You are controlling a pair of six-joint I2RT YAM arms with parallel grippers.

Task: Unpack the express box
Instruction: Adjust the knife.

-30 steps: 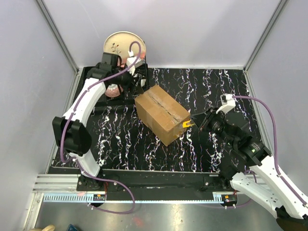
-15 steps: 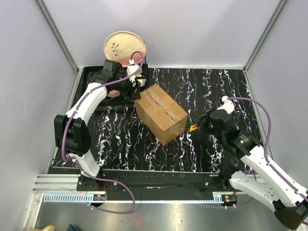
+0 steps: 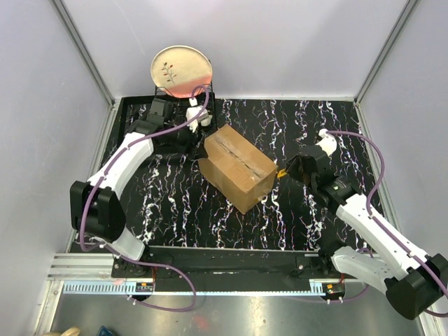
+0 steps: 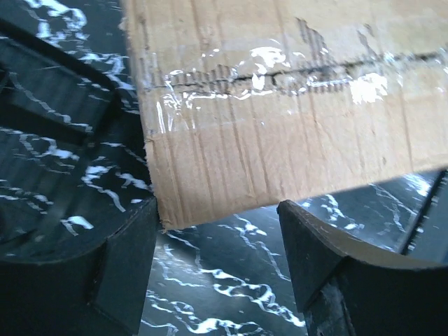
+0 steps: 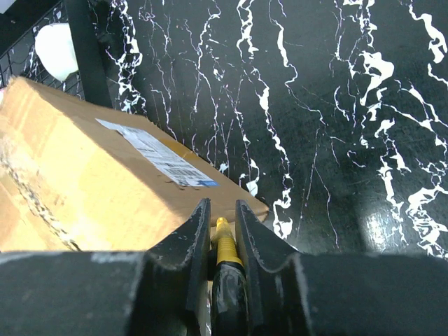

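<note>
Top external view has the box [image 3: 238,166] sitting skewed near the middle of the table [image 3: 315,126], flaps down and the taped seam [image 4: 280,73] on top looking already slit, so I'd say the unpacking has got going

Left gripper [image 4: 217,234] is at the far-left corner of the box, jaws spread wide with nothing between them. From the left wrist view the fingers sit low, just off the end where the tape wraps over. My guess is it's there to pin or brace that end so the box doesn't skate around

Right gripper [image 5: 222,210] is over at the opposite corner, near the shipping label [image 5: 157,157], clamped tight on a thin yellow-and-black cutter [image 5: 222,241] that pokes out between the fingers toward the cardboard. Can't tell if the tip is actually touching. Makes sense as a setup: one arm steadies, the other slits the tape

Table is black with white marble veining, looks slick, so bracing matters. Plain pale walls [image 3: 280,42] box it in on three sides, and a floral plate [image 3: 180,70] stands at the back-left, well clear of the box
</note>
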